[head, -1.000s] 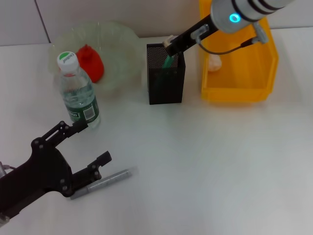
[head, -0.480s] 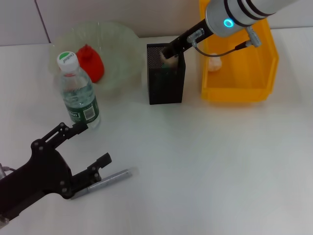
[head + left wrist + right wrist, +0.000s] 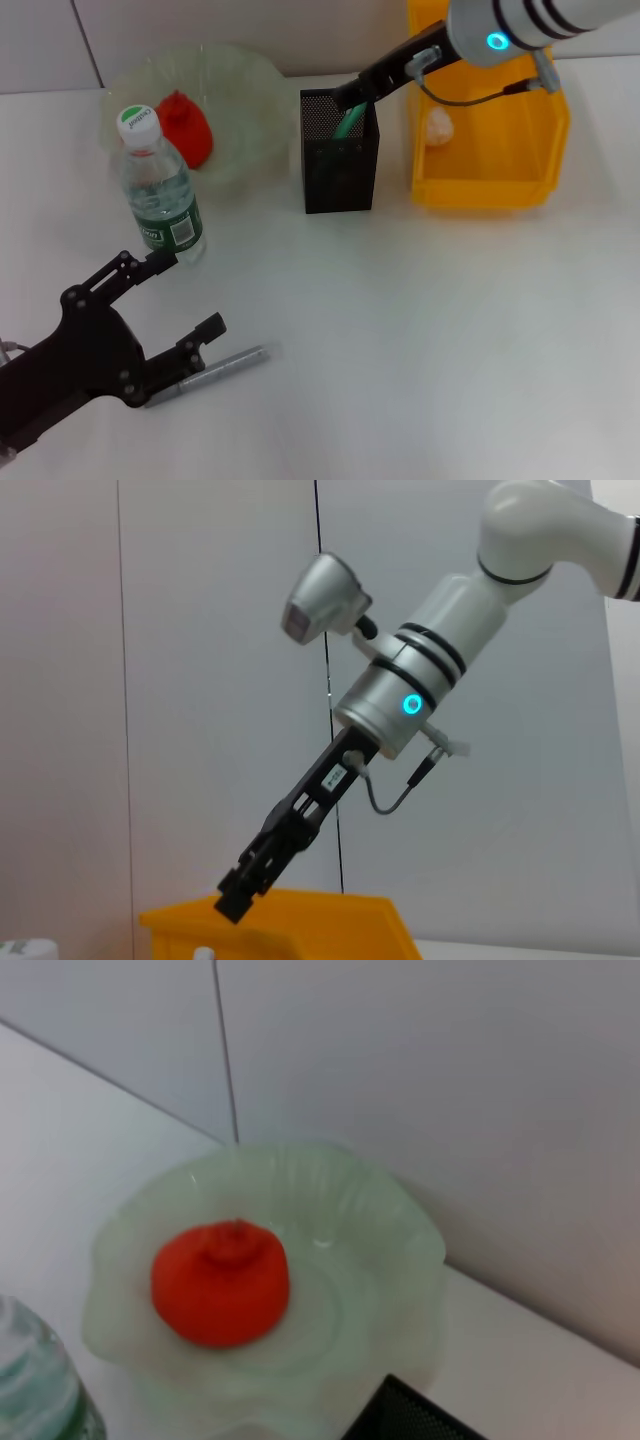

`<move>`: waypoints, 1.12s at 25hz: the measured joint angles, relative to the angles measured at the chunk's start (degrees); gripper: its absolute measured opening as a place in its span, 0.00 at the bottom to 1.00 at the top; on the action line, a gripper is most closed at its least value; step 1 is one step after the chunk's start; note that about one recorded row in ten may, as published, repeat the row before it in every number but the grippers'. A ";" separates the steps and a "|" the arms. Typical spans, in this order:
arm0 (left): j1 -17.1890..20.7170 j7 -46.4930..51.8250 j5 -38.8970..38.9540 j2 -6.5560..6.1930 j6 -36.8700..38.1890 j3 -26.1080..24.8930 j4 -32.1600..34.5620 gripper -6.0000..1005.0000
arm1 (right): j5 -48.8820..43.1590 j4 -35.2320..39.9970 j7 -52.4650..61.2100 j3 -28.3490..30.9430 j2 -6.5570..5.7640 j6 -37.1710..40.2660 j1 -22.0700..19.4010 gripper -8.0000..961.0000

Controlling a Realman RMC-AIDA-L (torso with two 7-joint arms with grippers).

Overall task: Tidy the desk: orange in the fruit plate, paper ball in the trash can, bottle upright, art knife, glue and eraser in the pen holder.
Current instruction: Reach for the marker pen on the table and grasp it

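Note:
My right gripper hovers open just above the black mesh pen holder, also seen in the left wrist view. A green stick-shaped item leans inside the holder, free of the fingers; I cannot tell if it is the glue. The slim grey art knife lies on the table beside my open left gripper. The bottle stands upright. The orange sits in the green fruit plate. A paper ball lies in the yellow trash can. The eraser is out of view.
The bottle stands just beyond my left gripper's upper finger. Pen holder and yellow bin stand side by side at the back, with a wall behind them. White table surface stretches across the middle and right front.
The right gripper dipped the green item into the pen holder, let go of it, and rose up and to the right. The left arm and the knife have stayed put.

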State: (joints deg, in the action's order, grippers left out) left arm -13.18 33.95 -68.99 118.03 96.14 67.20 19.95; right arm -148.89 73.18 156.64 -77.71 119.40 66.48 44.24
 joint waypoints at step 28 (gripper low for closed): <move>1.35 16.38 -7.73 -0.37 -2.21 -0.11 13.98 0.81 | 23.41 23.30 -34.26 -6.09 0.39 7.41 -43.04 0.85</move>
State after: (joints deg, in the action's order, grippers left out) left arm -11.83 50.33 -76.71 117.65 93.93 67.09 33.93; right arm -125.48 96.48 122.39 -83.80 119.79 73.89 1.20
